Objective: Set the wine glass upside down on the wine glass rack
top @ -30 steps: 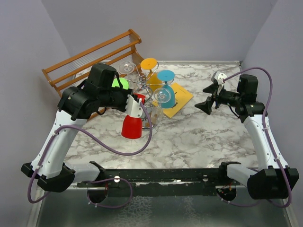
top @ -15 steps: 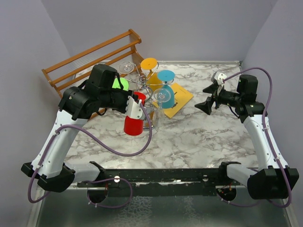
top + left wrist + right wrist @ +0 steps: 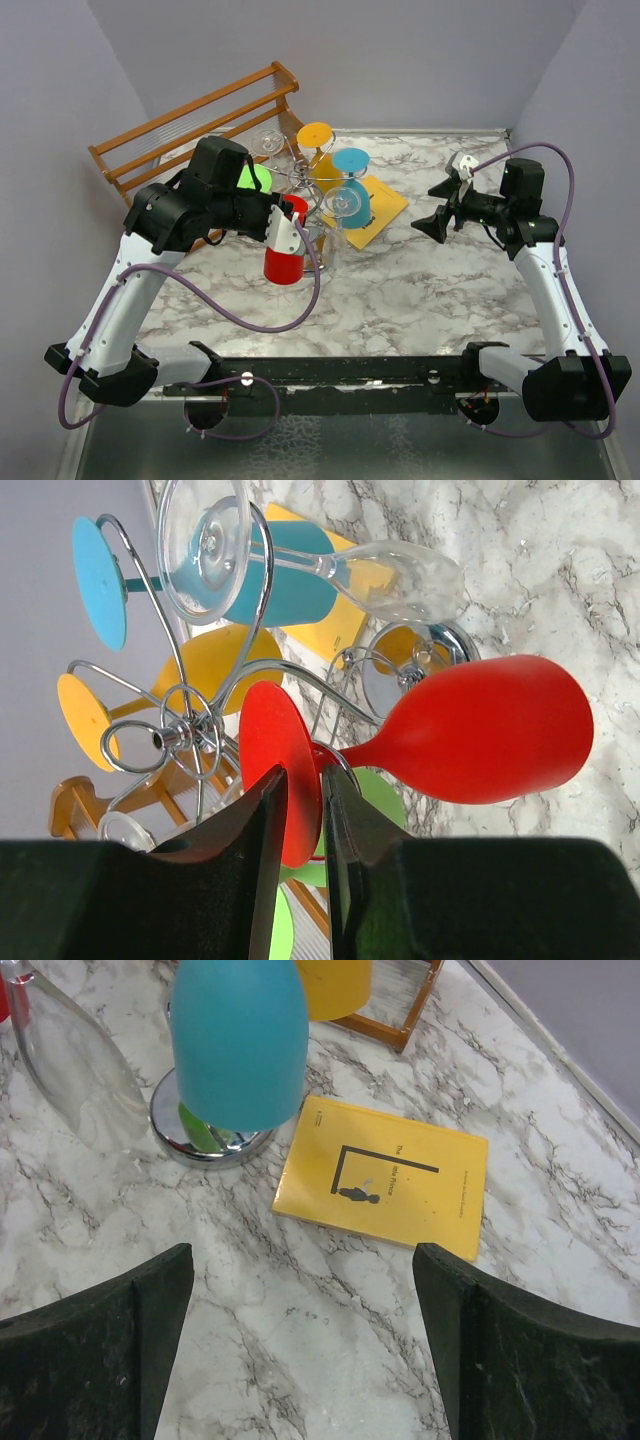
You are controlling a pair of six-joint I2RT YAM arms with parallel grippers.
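Red wine glass (image 3: 480,730) is hanging bowl-down on the wine glass rack (image 3: 190,735), on the side nearest the left arm. Its stem is running into a curled wire arm and its round foot is sitting on top. The exact seat in the loop is partly hiding behind the fingers (image 3: 255,850). In the top view the bowl is showing below the wrist, but I can't tell whether it is clearing the table (image 3: 420,290).

Left gripper (image 3: 303,780) is sitting at the foot with the jaws only narrowly parted, one finger on each side of the red disc. Can't tell if the pads are pinching it or just flanking it. In the top view the arm is covering the fingertips.

Right gripper (image 3: 300,1260) is hovering well apart from the rack with its jaws spread wide, holding nothing.

Other glasses are hanging on the rack:
- blue glass (image 3: 240,1040)
- clear glass (image 3: 400,575)
- yellow glass (image 3: 215,660)
- green glass (image 3: 385,795), mostly blocked by the red one

The rack's shiny base is only peeking out under the blue bowl in the right wrist view. Yellow book (image 3: 385,1180) is lying flat just beside that base. Wooden shelf rack (image 3: 190,125) is standing behind, its near end hidden by the left arm.
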